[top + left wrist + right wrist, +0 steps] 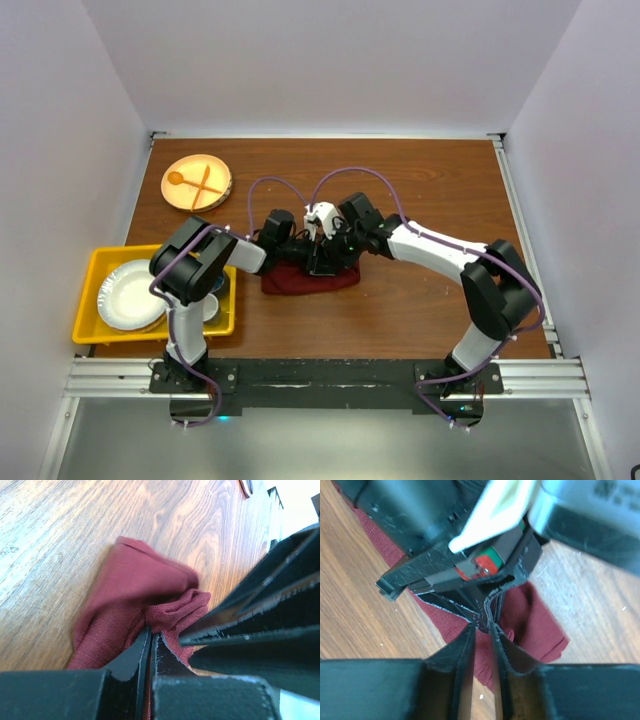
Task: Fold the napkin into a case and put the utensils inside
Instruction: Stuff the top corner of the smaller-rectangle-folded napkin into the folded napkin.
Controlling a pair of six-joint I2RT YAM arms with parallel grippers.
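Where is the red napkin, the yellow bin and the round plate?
red napkin (300, 283): top view, on its near left part.
yellow bin (84, 300): top view, on its left wall.
round plate (218, 192): top view, on a bare part by its right rim.

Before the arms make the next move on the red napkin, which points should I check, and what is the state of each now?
1. Left gripper pinching the napkin: ok, jaws shut on a bunched edge.
2. Right gripper holding cloth: cannot tell, its tips crowd against the left one.
3. Napkin folded into a flat case: not ok, it lies bunched.
4. Utensils within view: not ok, none shows.
5. Orange plate and yellow bin apart from the napkin: ok.
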